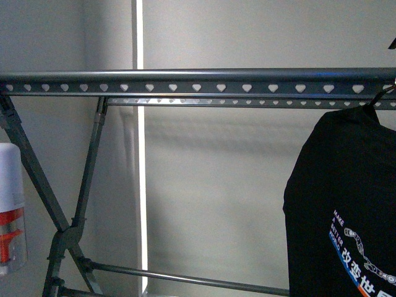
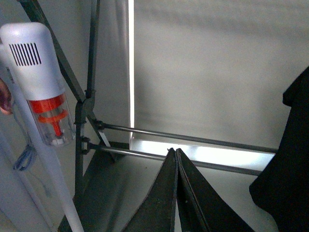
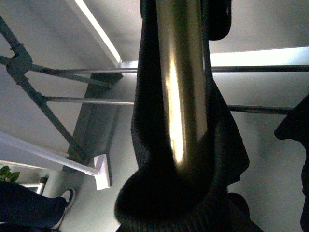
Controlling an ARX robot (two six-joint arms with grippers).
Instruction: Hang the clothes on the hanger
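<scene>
A plain grey wall (image 1: 235, 185) fills the background, split by a narrow, bright vertical strip of light (image 1: 140, 37). At the far left stands a white stick vacuum (image 1: 9, 198) with orange parts. A pale band of daylight (image 2: 207, 154) lies low along the wall's foot.

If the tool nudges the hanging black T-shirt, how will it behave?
Probably floppy: the T-shirt drapes in soft folds. Likely to swing, since it seems to hang from one hook at the rail.

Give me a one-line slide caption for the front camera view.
Black printed T-shirt hanging below the right end of the grey drying rack's heart-punched rail; a white-and-orange vacuum at far left.
</scene>
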